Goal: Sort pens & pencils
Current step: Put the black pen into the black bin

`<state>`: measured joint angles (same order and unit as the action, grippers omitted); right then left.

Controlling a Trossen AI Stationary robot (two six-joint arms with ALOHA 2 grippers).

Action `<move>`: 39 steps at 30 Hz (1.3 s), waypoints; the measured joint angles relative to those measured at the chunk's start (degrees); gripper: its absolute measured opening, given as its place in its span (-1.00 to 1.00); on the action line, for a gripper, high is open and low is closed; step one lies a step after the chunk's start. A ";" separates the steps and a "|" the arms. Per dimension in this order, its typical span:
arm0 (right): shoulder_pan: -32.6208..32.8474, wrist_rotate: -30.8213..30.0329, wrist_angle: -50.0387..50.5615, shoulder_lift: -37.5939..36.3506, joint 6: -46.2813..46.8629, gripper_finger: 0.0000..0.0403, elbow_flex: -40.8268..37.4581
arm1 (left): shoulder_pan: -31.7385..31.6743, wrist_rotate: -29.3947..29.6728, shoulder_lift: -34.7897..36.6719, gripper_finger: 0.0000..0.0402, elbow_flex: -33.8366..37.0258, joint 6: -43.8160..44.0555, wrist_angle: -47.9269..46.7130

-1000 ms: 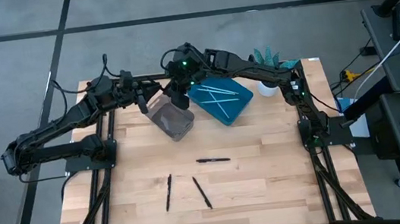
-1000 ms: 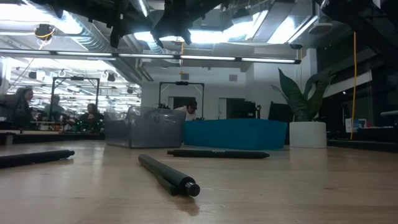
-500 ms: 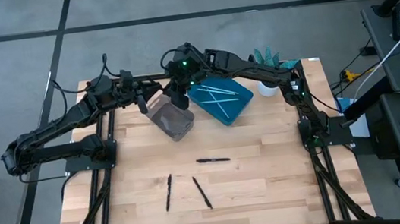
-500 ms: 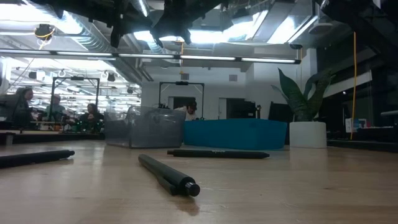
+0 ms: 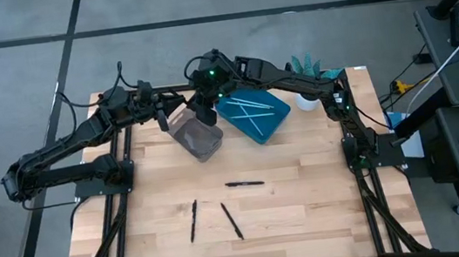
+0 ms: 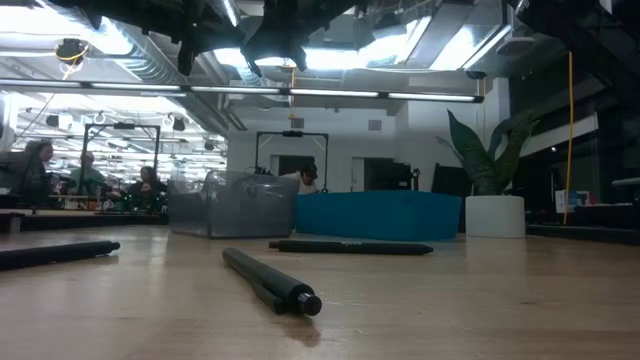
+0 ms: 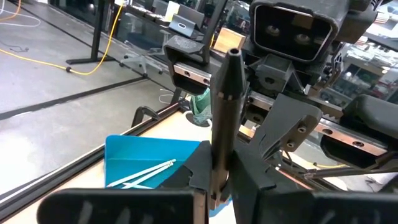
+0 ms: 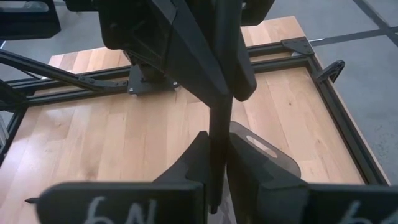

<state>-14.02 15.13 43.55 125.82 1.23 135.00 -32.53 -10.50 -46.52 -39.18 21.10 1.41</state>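
Pinching one thin black pen (image 7: 224, 124) together, both grippers (image 5: 177, 117) (image 5: 203, 112) hover seemingly above the clear grey plastic bin (image 5: 196, 137).

Two bins sit side by side at the counter's (image 5: 310, 215) rear edge: the left bin (image 5: 195, 137) and the right bin (image 5: 252, 113), which holds sticks (image 5: 249, 108), perhaps four. Three more pens (image 5: 232, 220) lie toward the front edge, mid-counter.

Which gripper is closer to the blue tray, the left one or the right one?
Right. The right gripper hangs just beside the blue tray, at its edge facing the clear bin. The left gripper is farther away, on the other side of that bin.
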 joint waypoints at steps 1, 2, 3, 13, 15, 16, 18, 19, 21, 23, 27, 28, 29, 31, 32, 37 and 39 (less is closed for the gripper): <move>0.00 0.01 0.01 0.00 0.00 -0.82 0.00 | 0.00 0.00 -0.01 -0.87 0.00 0.00 0.00; 0.00 0.03 0.02 0.00 0.00 -0.82 -0.02 | 0.00 0.00 -0.01 -0.87 0.00 0.00 0.00; 0.00 0.03 0.02 0.00 0.01 -0.82 0.00 | 0.00 -0.02 -0.01 -0.87 0.00 0.00 0.00; 0.07 0.23 -0.02 0.00 0.59 -0.59 0.00 | 0.00 -0.63 -0.03 -0.87 0.00 -0.07 1.28; 0.07 0.24 -0.03 0.00 0.59 -0.58 0.00 | 0.00 -0.63 -0.03 -0.87 0.00 0.02 1.33; 0.07 0.23 -0.04 0.00 0.58 -0.58 0.00 | 0.00 -0.63 -0.03 -0.87 0.00 0.14 1.34; 0.07 0.23 -0.06 0.00 0.45 -0.57 0.00 | 0.00 -0.64 -0.03 -0.87 0.00 0.45 1.38; 0.07 0.25 -0.04 0.00 0.23 -0.57 0.00 | 0.00 -0.66 -0.03 -0.87 0.00 0.57 1.38; 0.07 0.23 -0.07 0.00 0.26 -0.57 0.00 | 0.00 -0.68 -0.03 -0.87 0.00 0.68 1.40; 0.07 0.24 -0.05 0.00 0.53 -0.56 0.00 | 0.00 -0.71 -0.03 -0.87 0.00 0.81 1.42; 0.07 0.23 -0.06 0.00 0.53 -0.56 0.00 | 0.00 -0.79 -0.03 -0.87 0.00 0.86 1.42; 0.07 0.23 -0.04 0.00 0.51 -0.56 0.00 | 0.00 -0.81 -0.03 -0.87 0.00 0.87 1.37; 0.07 0.20 -0.04 0.00 0.49 -0.56 0.00 | 0.00 -0.81 -0.03 -0.87 0.00 0.86 1.25; 0.07 0.20 -0.01 0.00 0.44 -0.56 0.00 | 0.00 -0.85 -0.01 -0.87 0.00 0.90 0.95; 0.07 0.20 0.02 0.00 0.49 -0.56 0.00 | 0.00 -0.85 -0.01 -0.87 0.00 0.89 0.96; 0.07 0.18 0.04 0.00 1.56 -0.56 0.00 | 0.00 -1.11 -0.01 -0.87 0.00 0.90 0.90; 0.05 0.18 0.06 0.00 1.56 -0.56 0.00 | 0.00 -1.25 0.01 -0.87 0.00 0.90 0.90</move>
<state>-13.97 15.31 43.61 125.82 2.79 135.00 -32.53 -11.75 -46.50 -39.18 22.00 2.31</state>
